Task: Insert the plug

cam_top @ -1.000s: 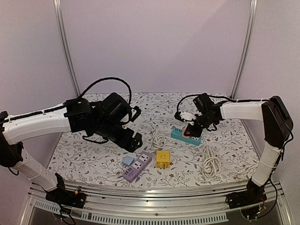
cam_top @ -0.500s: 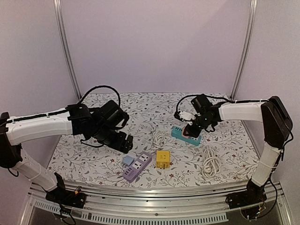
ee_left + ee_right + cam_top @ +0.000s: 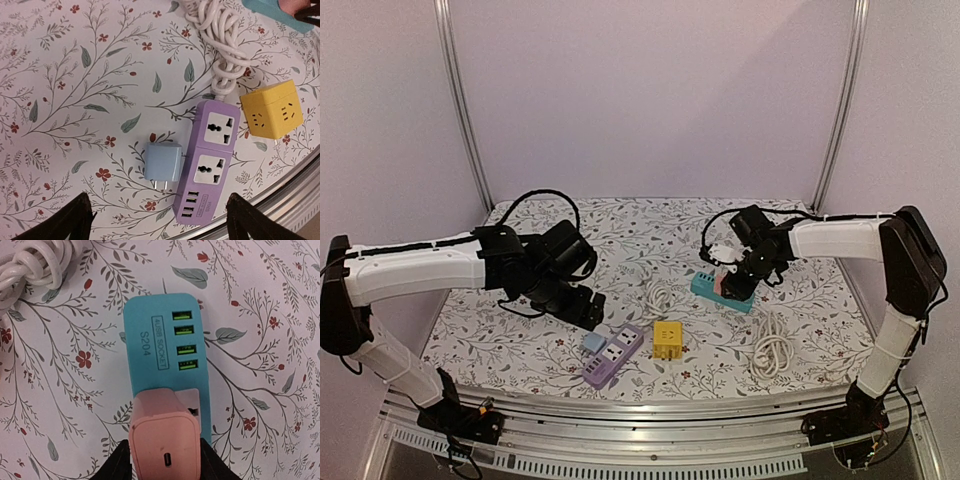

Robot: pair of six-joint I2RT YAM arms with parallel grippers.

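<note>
I see the right gripper [image 3: 165,462] pinching the pink plug [image 3: 165,437] on the teal strip [image 3: 157,335]; the left gripper [image 3: 160,217] is spread above the blue adapter [image 3: 162,162], near the surface [image 3: 60,75] edge.

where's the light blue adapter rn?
The light blue adapter lies on the table near the front edge, left of centre in the top view, just left of the purple power strip and below the open left gripper.

Left arm [image 3: 420,265] stretched low across table toward centre, wrist bent down. Left gripper [image 3: 157,200] facing tabletop, fingers spread wide. Right arm [image 3: 840,237] elbow high, forearm reaching leftward. Right gripper [image 3: 730,284] angled down, fingers pinched on pink plug [image 3: 165,440].
</note>
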